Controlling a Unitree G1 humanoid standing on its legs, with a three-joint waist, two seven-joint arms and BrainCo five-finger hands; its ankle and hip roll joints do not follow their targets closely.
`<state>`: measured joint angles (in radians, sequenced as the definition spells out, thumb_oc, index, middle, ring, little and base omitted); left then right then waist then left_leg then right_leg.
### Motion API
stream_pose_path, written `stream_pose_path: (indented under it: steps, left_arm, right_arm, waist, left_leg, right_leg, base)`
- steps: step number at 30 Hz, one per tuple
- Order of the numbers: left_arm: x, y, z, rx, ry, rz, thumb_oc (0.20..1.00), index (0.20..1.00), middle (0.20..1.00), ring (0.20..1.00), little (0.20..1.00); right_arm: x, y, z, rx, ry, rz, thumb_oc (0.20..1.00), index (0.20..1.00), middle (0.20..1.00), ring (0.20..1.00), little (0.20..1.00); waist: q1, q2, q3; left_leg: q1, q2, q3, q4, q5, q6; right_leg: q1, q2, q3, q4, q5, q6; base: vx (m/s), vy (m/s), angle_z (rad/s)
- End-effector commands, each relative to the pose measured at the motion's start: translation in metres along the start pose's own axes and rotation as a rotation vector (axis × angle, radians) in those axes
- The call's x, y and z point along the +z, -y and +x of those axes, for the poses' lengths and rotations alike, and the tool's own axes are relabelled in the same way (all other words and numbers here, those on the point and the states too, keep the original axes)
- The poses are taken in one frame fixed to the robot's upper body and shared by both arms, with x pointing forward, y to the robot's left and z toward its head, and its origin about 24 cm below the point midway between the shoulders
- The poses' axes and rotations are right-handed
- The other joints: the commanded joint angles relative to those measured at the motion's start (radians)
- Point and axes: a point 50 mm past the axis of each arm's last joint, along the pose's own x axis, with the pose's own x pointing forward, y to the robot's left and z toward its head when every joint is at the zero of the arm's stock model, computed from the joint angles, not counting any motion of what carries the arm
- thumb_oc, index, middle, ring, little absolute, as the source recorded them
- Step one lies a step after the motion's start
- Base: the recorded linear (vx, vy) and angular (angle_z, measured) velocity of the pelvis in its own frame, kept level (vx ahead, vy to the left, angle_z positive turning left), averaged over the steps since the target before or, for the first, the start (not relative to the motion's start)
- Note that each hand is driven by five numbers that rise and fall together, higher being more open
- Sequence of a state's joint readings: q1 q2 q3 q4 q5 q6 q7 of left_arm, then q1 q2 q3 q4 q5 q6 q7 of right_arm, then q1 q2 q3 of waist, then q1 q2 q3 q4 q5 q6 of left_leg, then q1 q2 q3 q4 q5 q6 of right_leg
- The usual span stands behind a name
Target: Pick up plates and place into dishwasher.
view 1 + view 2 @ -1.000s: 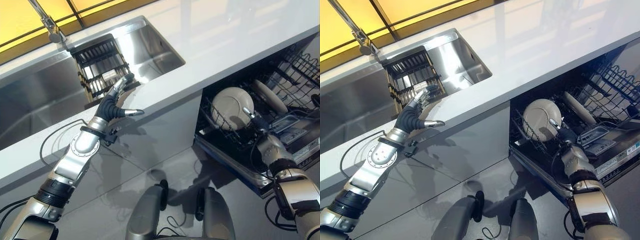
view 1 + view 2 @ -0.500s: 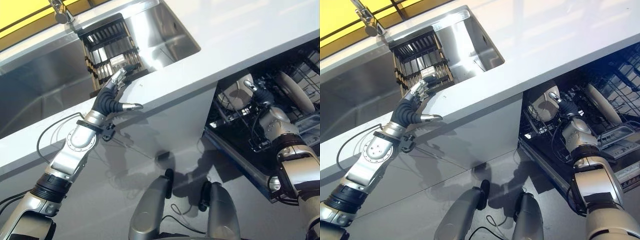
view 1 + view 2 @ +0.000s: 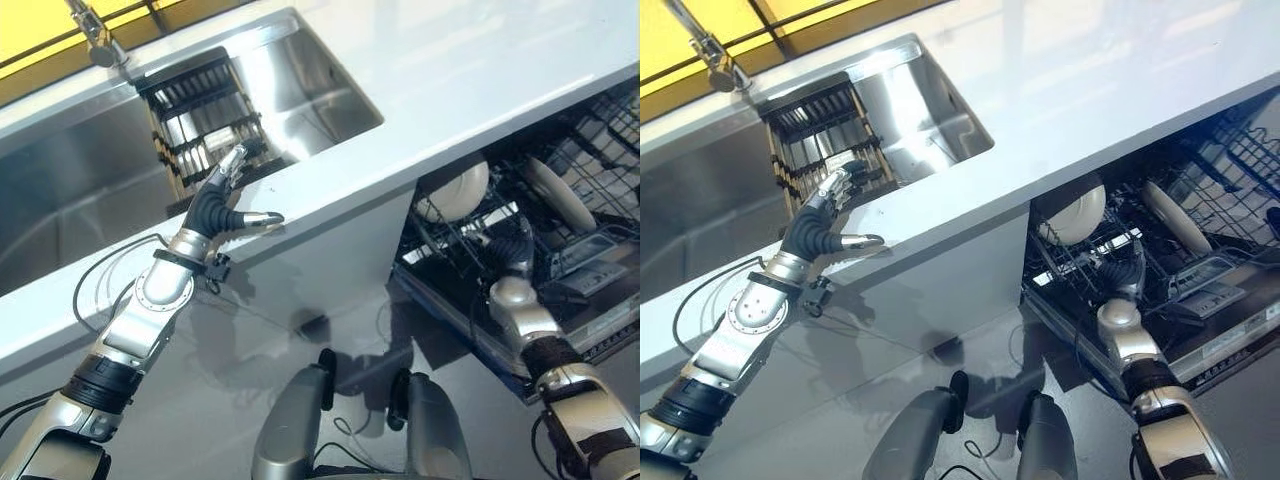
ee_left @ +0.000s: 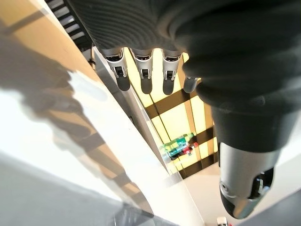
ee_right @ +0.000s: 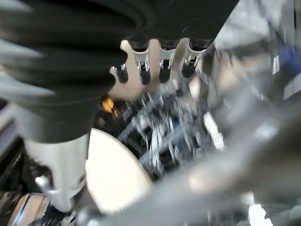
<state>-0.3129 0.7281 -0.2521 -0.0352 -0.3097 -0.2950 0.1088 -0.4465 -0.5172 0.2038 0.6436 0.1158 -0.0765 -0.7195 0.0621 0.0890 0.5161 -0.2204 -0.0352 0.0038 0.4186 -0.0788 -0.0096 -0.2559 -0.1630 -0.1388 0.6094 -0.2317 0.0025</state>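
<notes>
Left hand (image 3: 222,200) rests at the near edge of the white countertop (image 3: 480,70), just beside the stainless steel sink (image 3: 300,90). Its fingers (image 4: 143,70) are extended and relaxed, thumb spread apart to the right; it holds nothing. A black slatted dish rack (image 3: 200,120) stands inside the sink, immediately beyond the fingertips. A chrome tap (image 3: 95,40) rises at the far left rim of the sink.

Right hand (image 3: 512,252) is inside the open dishwasher's black wire lower rack (image 3: 590,180), on the right of the scene below the countertop. In the right wrist view its fingers (image 5: 162,66) are straight and loosely spread, gripping nothing.

A cream round plate (image 3: 455,190) stands on edge in the rack, just beyond and left of the right hand; whether the fingers touch it cannot be determined. A second cream plate (image 3: 550,195) stands tilted in the rack further right, apart from the first.
</notes>
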Motion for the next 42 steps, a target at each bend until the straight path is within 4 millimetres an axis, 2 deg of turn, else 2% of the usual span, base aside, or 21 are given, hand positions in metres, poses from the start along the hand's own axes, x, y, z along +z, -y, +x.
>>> stream_pose_path:
  steps: [1,7,17,23,27,31,34,37,42]
  left_arm:
    - [0.012,0.004,-0.013,0.07,0.09,-0.041,1.0,1.0,1.0,1.0,1.0]
    - [0.012,0.001,-0.018,0.101,0.092,-0.062,1.0,1.0,1.0,1.0,1.0]
    - [0.016,-0.005,-0.014,0.08,0.092,-0.063,1.0,1.0,1.0,1.0,1.0]
    - [0.018,-0.01,-0.013,0.068,0.087,-0.048,1.0,1.0,1.0,1.0,1.0]
    - [0.019,-0.011,-0.011,0.06,0.089,-0.043,1.0,1.0,1.0,1.0,1.0]
    - [0.022,-0.015,-0.008,0.051,0.096,-0.026,1.0,1.0,1.0,1.0,1.0]
    - [0.025,-0.017,-0.004,0.036,0.102,-0.007,1.0,1.0,1.0,1.0,1.0]
    - [0.029,-0.019,0.001,0.023,0.111,0.007,1.0,1.0,1.0,1.0,1.0]
    - [0.034,-0.018,0.009,0.003,0.121,0.014,1.0,1.0,1.0,1.0,1.0]
  right_arm:
    - [0.024,0.011,-0.005,-0.103,0.245,-0.012,1.0,1.0,1.0,1.0,1.0]
    - [0.013,0.021,-0.015,-0.124,0.285,0.037,1.0,1.0,1.0,1.0,1.0]
    - [0.015,0.043,0.013,-0.182,0.228,0.085,1.0,1.0,1.0,1.0,1.0]
    - [0.02,0.065,0.028,-0.303,0.224,0.098,1.0,1.0,1.0,1.0,1.0]
    - [0.018,0.069,0.035,-0.271,0.184,0.107,1.0,1.0,1.0,1.0,1.0]
    - [0.008,0.073,0.044,-0.201,0.075,0.154,1.0,1.0,1.0,1.0,1.0]
    - [-0.009,0.079,0.051,-0.167,-0.082,0.23,1.0,1.0,1.0,1.0,1.0]
    - [-0.025,0.089,0.055,-0.192,-0.195,0.277,1.0,1.0,1.0,1.0,1.0]
    - [-0.034,0.089,0.062,-0.116,-0.326,0.331,1.0,1.0,1.0,1.0,1.0]
  waist:
    - [-0.037,0.009,-0.043]
    - [-0.061,0.028,-0.041]
    - [-0.048,0.041,-0.032]
    - [-0.037,0.04,-0.031]
    - [-0.03,0.038,-0.027]
    - [-0.022,0.03,-0.022]
    - [-0.012,0.029,-0.016]
    - [-0.003,0.033,-0.007]
    - [0.013,0.047,0.004]
  left_leg:
    - [0.016,-0.021,0.019,0.072,-0.08,0.069]
    - [0.024,-0.021,0.045,0.056,-0.075,0.065]
    - [0.013,-0.024,0.041,0.066,-0.071,0.059]
    - [-0.003,-0.019,0.03,0.076,-0.069,0.056]
    - [-0.007,-0.019,0.024,0.077,-0.069,0.055]
    - [-0.029,-0.018,0.019,0.097,-0.071,0.055]
    - [-0.049,-0.017,0.012,0.111,-0.068,0.054]
    - [-0.064,-0.019,0.007,0.118,-0.067,0.056]
    - [-0.095,-0.029,-0.001,0.124,-0.061,0.058]
  right_leg:
    - [0.043,0.03,0.039,-0.093,0.12,-0.016]
    - [0.036,0.029,0.052,-0.105,0.121,-0.011]
    - [0.029,0.022,0.042,-0.094,0.121,-0.014]
    - [0.022,0.027,0.03,-0.084,0.118,-0.021]
    - [0.019,0.026,0.024,-0.08,0.116,-0.023]
    - [0.005,0.025,0.014,-0.065,0.113,-0.025]
    - [-0.01,0.027,0.01,-0.049,0.109,-0.029]
    - [-0.024,0.028,0.006,-0.034,0.105,-0.032]
    - [-0.059,0.028,0.001,-0.012,0.102,-0.034]
  base:
    - [-0.03,0.095,-0.21]
    - [-0.03,0.073,-0.13]
    - [0.0,-0.017,-0.02]
    - [0.02,-0.068,0.01]
    - [0.02,-0.059,0.02]
    - [0.01,-0.086,0.05]
    - [0.01,-0.087,0.07]
    - [-0.01,-0.062,0.02]
    - [-0.03,-0.035,0.04]
